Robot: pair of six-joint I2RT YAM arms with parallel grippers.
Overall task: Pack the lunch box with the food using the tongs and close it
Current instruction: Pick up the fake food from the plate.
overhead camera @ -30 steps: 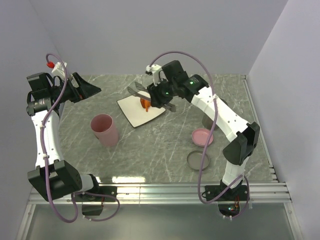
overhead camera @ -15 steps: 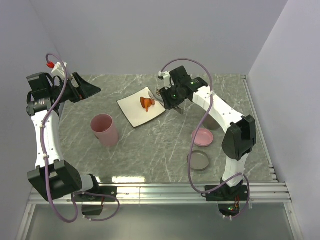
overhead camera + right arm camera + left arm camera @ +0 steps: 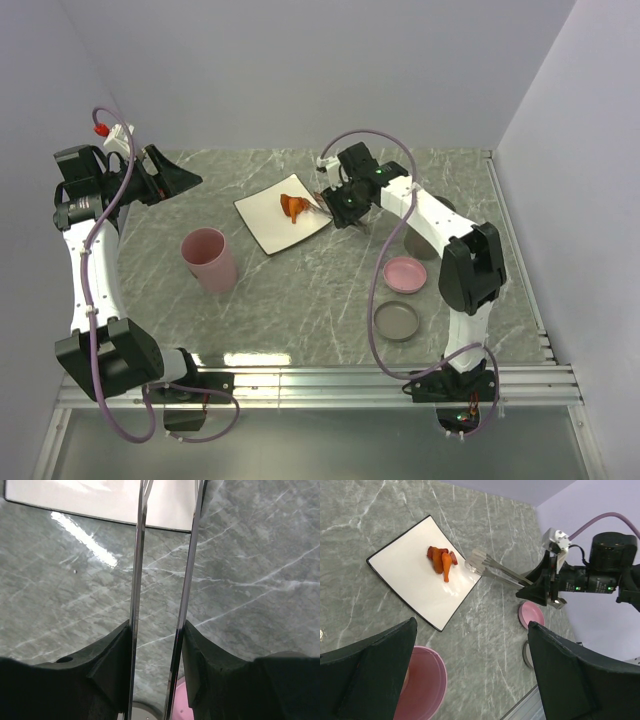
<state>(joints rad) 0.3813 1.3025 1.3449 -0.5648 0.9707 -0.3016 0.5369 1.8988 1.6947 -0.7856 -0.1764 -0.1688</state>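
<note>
Shows left pincer (image 3: pixel 185 178) raised at far left, spread wide, gripping nothing; finds orange food (image 3: pixel 441 560) heaped on white plate (image 3: pixel 410 587) at middle of counter (image 3: pixel 300 290); has tongs (image 3: pixel 495 570) reaching over plate's right edge, tips just beside food, clamped in half-closed right pincer (image 3: pixel 157 645).

Left fingers (image 3: pixel 367 680) wide, right fingers (image 3: pixel 107 672) half-closed

The grey-green stone-look tabletop (image 3: pixel 300 300) is showing thin white veins. The white square plate (image 3: pixel 265 226) is carrying a narrow black edge, and the glossy food pieces (image 3: pixel 293 207) are glowing orange-brown. The slim silver metal tongs (image 3: pixel 492 569) are gleaming pale grey. The tall pink plastic cup (image 3: pixel 208 258) is showing one plain colour.
</note>
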